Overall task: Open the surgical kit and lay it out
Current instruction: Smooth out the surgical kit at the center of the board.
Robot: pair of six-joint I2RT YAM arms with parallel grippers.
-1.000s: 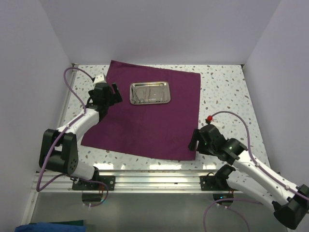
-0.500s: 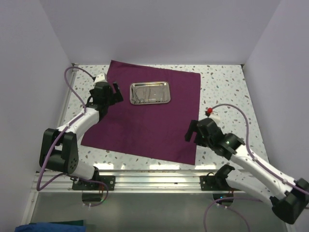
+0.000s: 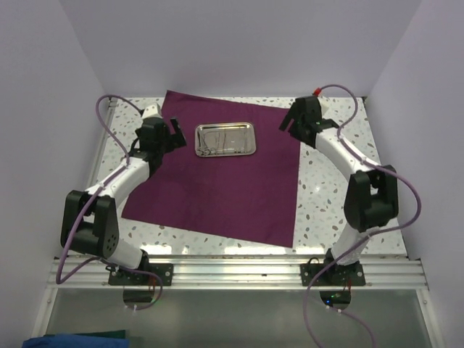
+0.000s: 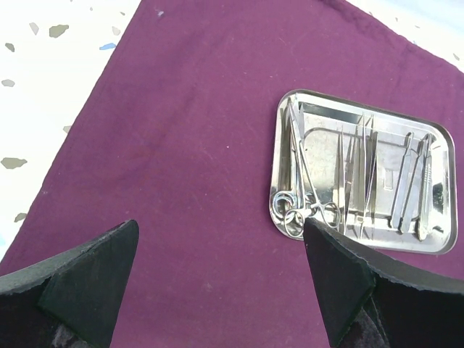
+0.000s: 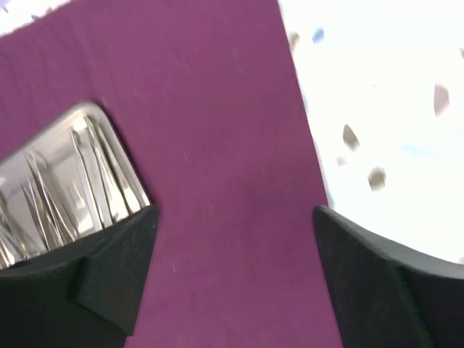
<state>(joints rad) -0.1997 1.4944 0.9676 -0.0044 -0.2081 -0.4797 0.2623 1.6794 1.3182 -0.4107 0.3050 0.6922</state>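
Note:
The maroon cloth wrap lies spread flat on the speckled table. The steel tray sits on its far part and holds several thin silver instruments, with ring-handled forceps at its left end. My left gripper is open and empty, above the cloth just left of the tray; in its wrist view the jaws stand wide apart over bare cloth. My right gripper is open and empty above the cloth's far right corner, right of the tray; in its wrist view only cloth lies between the jaws.
White walls enclose the table on the left, back and right. Speckled table surface shows right of the cloth and in a strip on the left. A metal rail runs along the near edge.
My right arm has swung from the cloth's near right corner up to its far right corner, beside the tray. The near right corner now lies flat. My left gripper has hardly moved.

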